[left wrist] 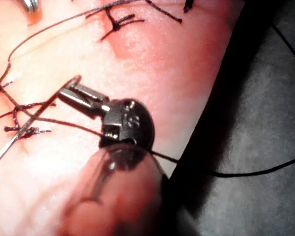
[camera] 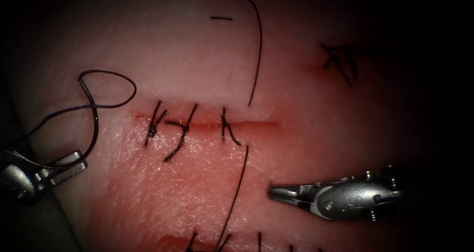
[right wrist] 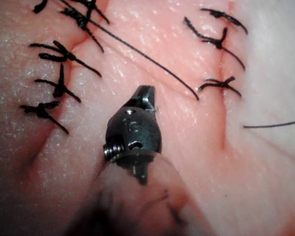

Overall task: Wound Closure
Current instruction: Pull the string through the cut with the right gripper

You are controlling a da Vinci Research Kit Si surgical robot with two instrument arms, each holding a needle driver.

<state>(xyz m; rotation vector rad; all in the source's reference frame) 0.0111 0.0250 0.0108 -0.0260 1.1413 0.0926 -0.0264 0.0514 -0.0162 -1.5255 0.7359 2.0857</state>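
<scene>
- The left arm's small steel needle driver (camera: 79,162) sits at the left edge of the pale pink pork-belly tissue (camera: 187,59). Its jaws are drawn nearly together on the curved needle.
- From those jaws the needle rises to the thread, which lies in a loose loop on the tissue, well left of the cut.
- In the left wrist view the needle curves off the tips of the left tool (left wrist: 71,91). Nothing shows it in the tissue.
- The right arm's steel needle driver (camera: 272,190) hovers below the right end of the straight horizontal cut (camera: 256,124), apart from it. Its jaws look closed and hold nothing, as they also do in the right wrist view (right wrist: 145,93).
- Three dark knotted stitches (camera: 182,128) cross the left and middle of the cut, and its right end lies unstitched.
- One free strand (camera: 257,49) arcs down from above to just beside the cut. Another strand (camera: 237,192) runs from the third stitch towards the lower edge.
- The thread is judged light, limp and easily snagged. It is best gripped flat between the jaws, away from the knots, and pulled gently so that it does not fray.
- The tissue looks soft and moist, and its sheen suggests a slippery surface. It probably tears if pinched at the very lip of the cut, so a hold slightly back from the edge seems safer.
- A needle, being stiff and smooth, would sit best gripped on its body rather than at the point.
</scene>
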